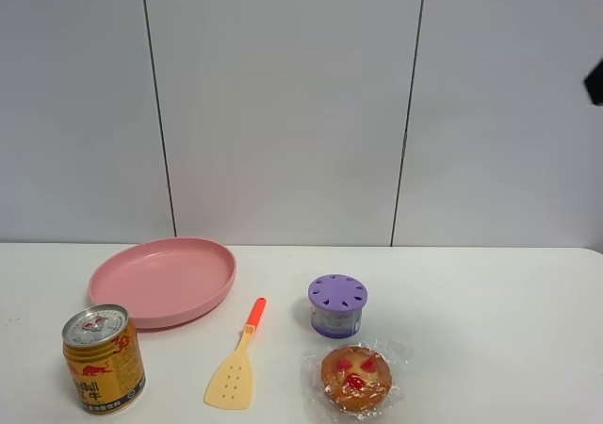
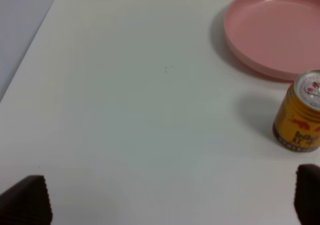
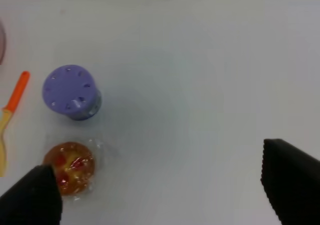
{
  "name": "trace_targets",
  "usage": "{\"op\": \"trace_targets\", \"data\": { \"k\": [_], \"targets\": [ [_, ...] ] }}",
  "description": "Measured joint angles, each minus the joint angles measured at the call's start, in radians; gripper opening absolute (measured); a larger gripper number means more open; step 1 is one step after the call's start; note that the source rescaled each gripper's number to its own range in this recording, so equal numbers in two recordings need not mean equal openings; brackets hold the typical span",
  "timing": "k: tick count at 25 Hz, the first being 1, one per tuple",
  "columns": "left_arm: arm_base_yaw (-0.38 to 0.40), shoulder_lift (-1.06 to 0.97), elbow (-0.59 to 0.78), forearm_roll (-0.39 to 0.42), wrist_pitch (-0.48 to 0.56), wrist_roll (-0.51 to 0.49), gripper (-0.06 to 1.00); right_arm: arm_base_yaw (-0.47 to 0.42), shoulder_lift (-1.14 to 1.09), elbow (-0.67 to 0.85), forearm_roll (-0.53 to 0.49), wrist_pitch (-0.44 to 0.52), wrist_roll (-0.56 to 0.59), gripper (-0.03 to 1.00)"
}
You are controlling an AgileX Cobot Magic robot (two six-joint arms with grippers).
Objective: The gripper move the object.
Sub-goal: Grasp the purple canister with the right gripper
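Note:
The object, a small squat canister with a lavender slotted lid, stands upright on the white table, right of centre. It also shows in the right wrist view. My right gripper is open, high above the table, with the canister well off to one side of its fingers. Only a dark bit of the right arm shows at the exterior view's right edge. My left gripper is open over bare table, apart from the gold can. Nothing is held.
A pink plate lies at the back left. A gold drink can stands at the front left. A yellow spatula with an orange handle lies in the middle. A wrapped pastry with red spots lies just in front of the canister.

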Motion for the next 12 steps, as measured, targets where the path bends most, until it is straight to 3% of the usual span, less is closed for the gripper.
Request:
{"op": "trace_targets", "data": {
  "k": [12],
  "targets": [
    [0.000,0.000,0.000,0.000,0.000,0.000,1.00,0.261,0.401,-0.247,-0.116,-0.019,-0.001,0.43]
  ]
}}
